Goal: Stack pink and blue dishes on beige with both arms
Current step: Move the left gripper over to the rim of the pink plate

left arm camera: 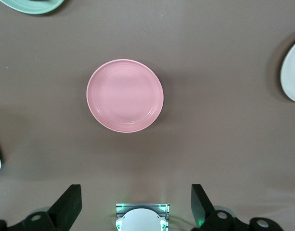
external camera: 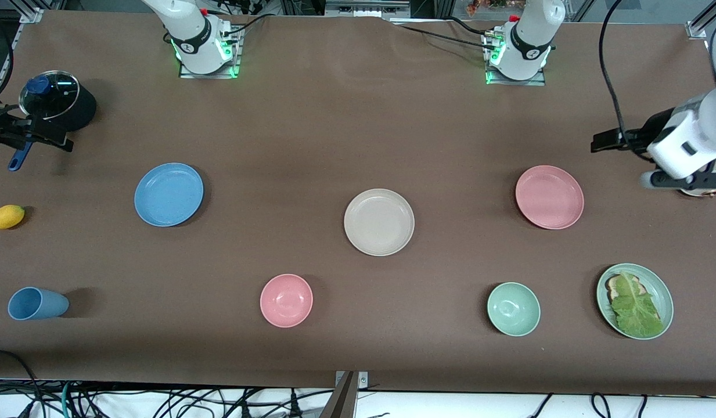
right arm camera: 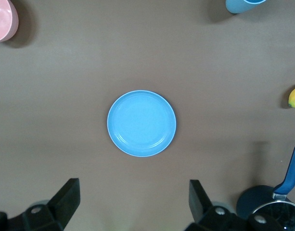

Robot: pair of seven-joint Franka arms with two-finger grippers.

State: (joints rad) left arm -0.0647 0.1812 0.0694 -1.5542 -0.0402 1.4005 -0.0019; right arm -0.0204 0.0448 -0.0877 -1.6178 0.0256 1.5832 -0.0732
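Beige plate (external camera: 379,222) sits mid-worktop between blue plate (external camera: 168,194) and pink plate (external camera: 549,197), ready for stacking; left end effector (left arm camera: 136,204) and right end effector (right arm camera: 134,202), fingers spread, hover high over pink and blue.

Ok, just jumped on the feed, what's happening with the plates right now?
Nothing is stacked yet. The pink plate, the blue plate and the beige plate between them each lie alone on the table. The left gripper hangs open over the pink plate, the right gripper open over the blue one. Neither touches anything.
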